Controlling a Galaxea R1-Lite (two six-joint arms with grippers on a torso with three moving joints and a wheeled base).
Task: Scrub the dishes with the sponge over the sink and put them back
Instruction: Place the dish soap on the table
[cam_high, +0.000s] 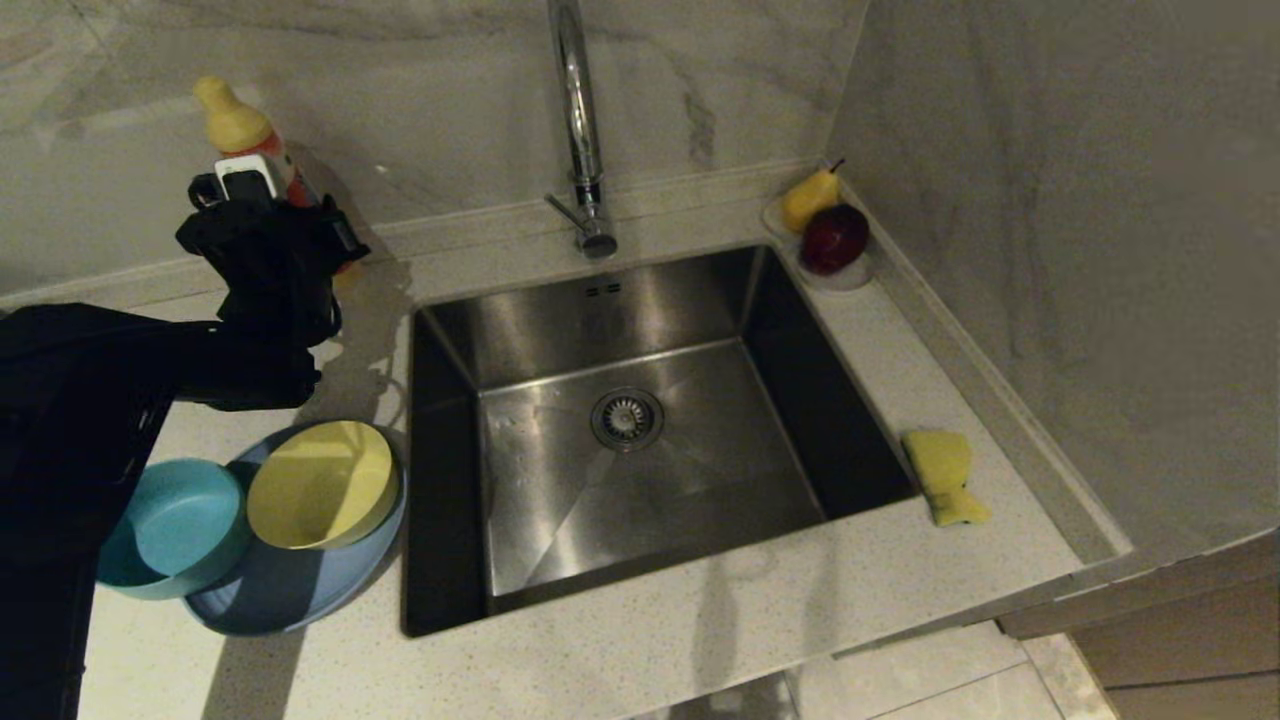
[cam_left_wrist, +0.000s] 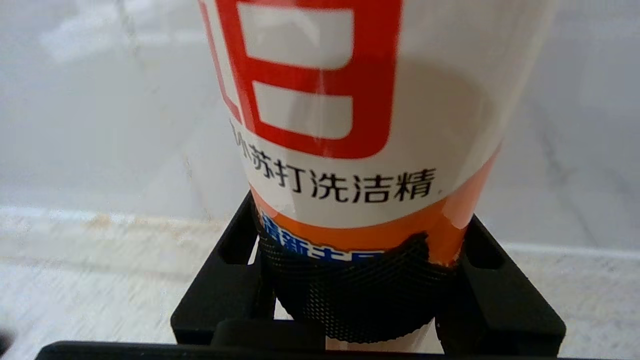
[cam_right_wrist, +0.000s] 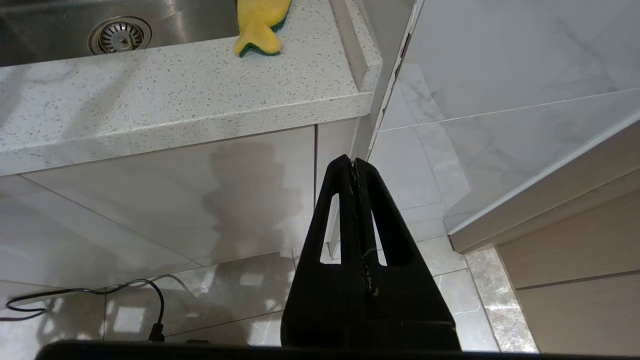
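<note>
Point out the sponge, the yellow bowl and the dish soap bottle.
sponge (cam_high: 944, 476): head view, middle of its yellow top.
yellow bowl (cam_high: 320, 484): head view, its inside floor.
dish soap bottle (cam_left_wrist: 350, 150): left wrist view, its white and red label.

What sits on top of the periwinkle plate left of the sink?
On the plate a yellow bowl sits; a teal bowl overlaps its edge. Both look empty. The plate's surface under them is hidden.

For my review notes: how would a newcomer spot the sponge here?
Start at the sink and go to the counter along its right rim, near the front corner. The sponge lies flat there, alone. Unlike the yellow pear at the back corner, it is flat with a green underside.
</note>
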